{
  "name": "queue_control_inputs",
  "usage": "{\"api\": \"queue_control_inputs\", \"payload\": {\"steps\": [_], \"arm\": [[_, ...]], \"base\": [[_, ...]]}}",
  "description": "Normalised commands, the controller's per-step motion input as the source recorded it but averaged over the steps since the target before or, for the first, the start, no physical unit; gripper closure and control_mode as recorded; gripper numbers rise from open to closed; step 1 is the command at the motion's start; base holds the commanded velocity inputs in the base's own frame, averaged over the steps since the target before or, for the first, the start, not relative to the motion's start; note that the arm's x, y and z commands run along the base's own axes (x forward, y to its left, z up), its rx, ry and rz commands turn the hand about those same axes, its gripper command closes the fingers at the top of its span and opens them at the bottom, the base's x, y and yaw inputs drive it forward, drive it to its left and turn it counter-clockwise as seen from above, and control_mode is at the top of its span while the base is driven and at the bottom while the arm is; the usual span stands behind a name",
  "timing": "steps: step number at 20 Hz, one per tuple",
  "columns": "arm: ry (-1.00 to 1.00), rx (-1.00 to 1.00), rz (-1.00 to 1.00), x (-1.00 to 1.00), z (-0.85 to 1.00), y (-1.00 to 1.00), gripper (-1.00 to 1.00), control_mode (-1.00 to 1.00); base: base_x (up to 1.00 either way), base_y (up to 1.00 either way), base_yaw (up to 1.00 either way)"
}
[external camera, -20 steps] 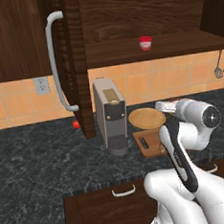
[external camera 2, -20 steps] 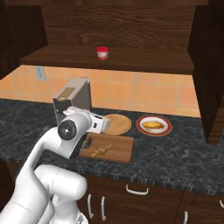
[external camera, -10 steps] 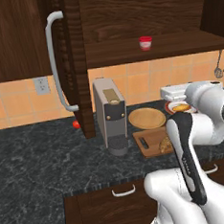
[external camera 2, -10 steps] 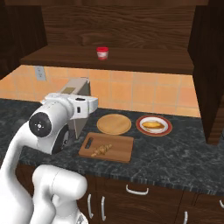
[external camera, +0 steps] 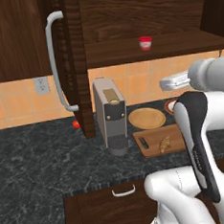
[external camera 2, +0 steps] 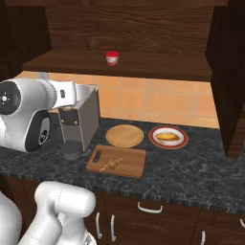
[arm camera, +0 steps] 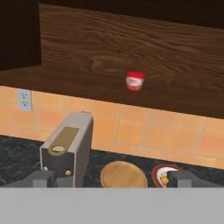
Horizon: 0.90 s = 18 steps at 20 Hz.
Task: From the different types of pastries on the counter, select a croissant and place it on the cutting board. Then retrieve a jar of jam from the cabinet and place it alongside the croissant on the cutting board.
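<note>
Croissant (external camera 2: 111, 164) lies on the cutting board (external camera 2: 129, 165), near its slotted end; I see it in the left base view too (external camera: 164, 144). Jar of jam (arm camera: 134, 81) stands upright on the open cabinet shelf (external camera 2: 158, 69), well above the counter (external camera 2: 191, 177). My gripper (arm camera: 111, 178) is raised, looking toward that jar; fingertips (arm camera: 41, 177) sit wide apart with nothing between them. Paler bun (external camera 2: 168, 137) rests on a red plate (external camera 2: 154, 139) beside the round wooden plate (external camera 2: 124, 135). Grey coffee machine (external camera: 110, 115) stands left of the board.
</note>
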Motion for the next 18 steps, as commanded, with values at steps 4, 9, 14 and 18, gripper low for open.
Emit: {"api": "queue_control_inputs", "payload": {"steps": [4, 9, 14, 18], "arm": [[0.1, 0.0, -0.01, 0.01, 0.19, 0.02, -1.0, -1.0], [-0.14, 0.03, -0.08, 0.2, 0.46, -0.02, -1.0, -1.0], [-0.25, 0.01, -0.22, 0.65, 0.42, 0.0, -1.0, -1.0], [-0.06, 0.13, -0.11, 0.91, 0.0, -0.04, -1.0, -1.0]], "base": [[0.0, 0.0, 0.0], [0.0, 0.0, 0.0], [0.0, 0.0, 0.0], [0.0, 0.0, 0.0]]}}
